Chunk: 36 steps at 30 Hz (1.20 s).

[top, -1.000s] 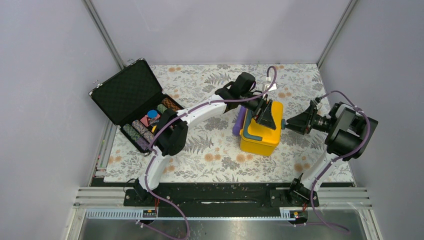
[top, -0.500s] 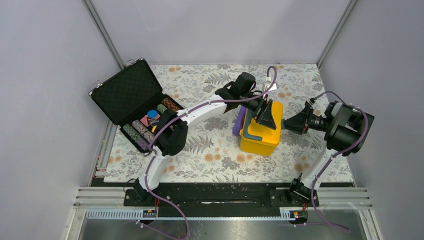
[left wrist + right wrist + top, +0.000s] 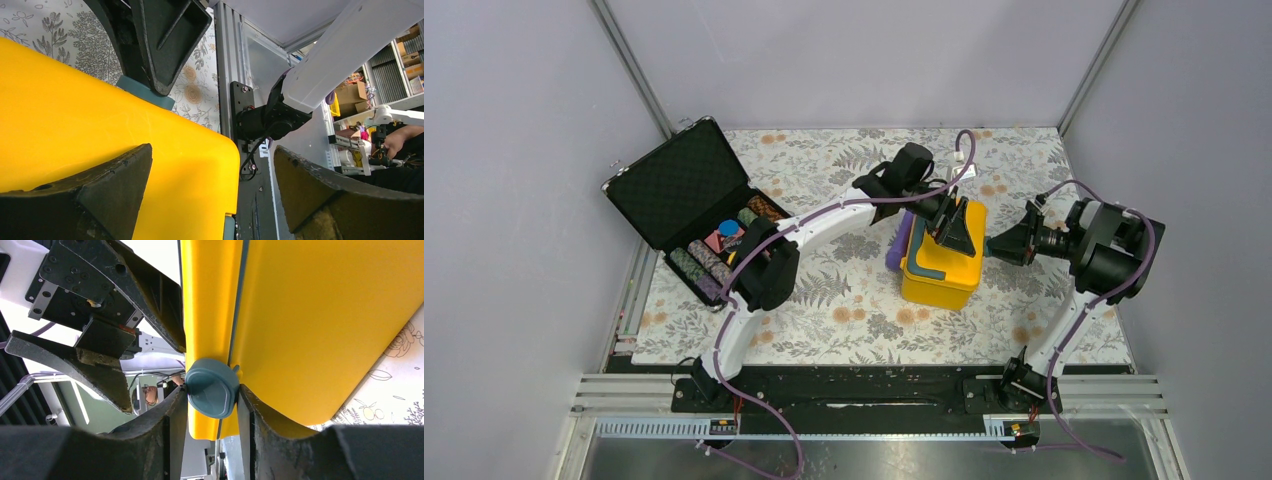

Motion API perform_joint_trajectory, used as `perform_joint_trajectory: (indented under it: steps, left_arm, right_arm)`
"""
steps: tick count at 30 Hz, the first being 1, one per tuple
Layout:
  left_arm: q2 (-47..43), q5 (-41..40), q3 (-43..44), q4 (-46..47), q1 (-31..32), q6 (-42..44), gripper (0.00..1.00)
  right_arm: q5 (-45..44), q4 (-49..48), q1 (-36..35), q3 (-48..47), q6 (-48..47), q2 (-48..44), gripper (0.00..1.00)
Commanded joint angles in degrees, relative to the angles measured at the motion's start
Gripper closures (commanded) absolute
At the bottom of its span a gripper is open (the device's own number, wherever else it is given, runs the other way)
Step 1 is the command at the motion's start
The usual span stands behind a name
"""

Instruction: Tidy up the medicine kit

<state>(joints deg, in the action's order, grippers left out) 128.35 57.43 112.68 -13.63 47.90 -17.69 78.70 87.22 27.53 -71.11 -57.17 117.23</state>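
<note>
The right gripper (image 3: 212,407) has slid in from the right and now pinches the teal latch (image 3: 212,384), so unlatching looks close. The left gripper (image 3: 210,175) hangs spread over the lid (image 3: 90,115). The medicine kit (image 3: 939,275), boxy, yellow and closed, stands mid-bench (image 3: 824,300).

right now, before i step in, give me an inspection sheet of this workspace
surface: floral cloth, lying flat
job's things: medicine kit upright, lid down
clutter: open black case holding rolls at left; purple item against the kit's left side
grippers: left gripper open over the lid; right gripper shut on the teal latch
cables: purple cables, loose loops near the kit
surroundings: grey walls, metal frame
</note>
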Motion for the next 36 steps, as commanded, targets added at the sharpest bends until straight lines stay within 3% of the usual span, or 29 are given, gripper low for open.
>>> perform_joint_trajectory:
  steps: [1,15,26,36]
  left_arm:
    - [3.68,-7.28,-2.96,-8.65,0.08,2.11,0.07]
    - [2.77,-7.55,-3.91,-9.7,0.3,3.43,0.07]
    - [2.04,-7.21,-4.62,-10.19,0.48,4.57,0.07]
    - [2.19,-6.92,-4.69,-10.1,0.45,4.58,0.07]
  right_arm:
    - [0.66,8.93,-1.31,-2.03,-1.29,2.57,0.62]
    - [1.25,8.97,-1.19,-0.63,-3.81,9.0,0.61]
    - [2.78,9.02,-0.79,-0.39,-2.21,15.07,0.55]
    - [2.21,9.02,-0.24,0.54,-2.66,14.51,0.53]
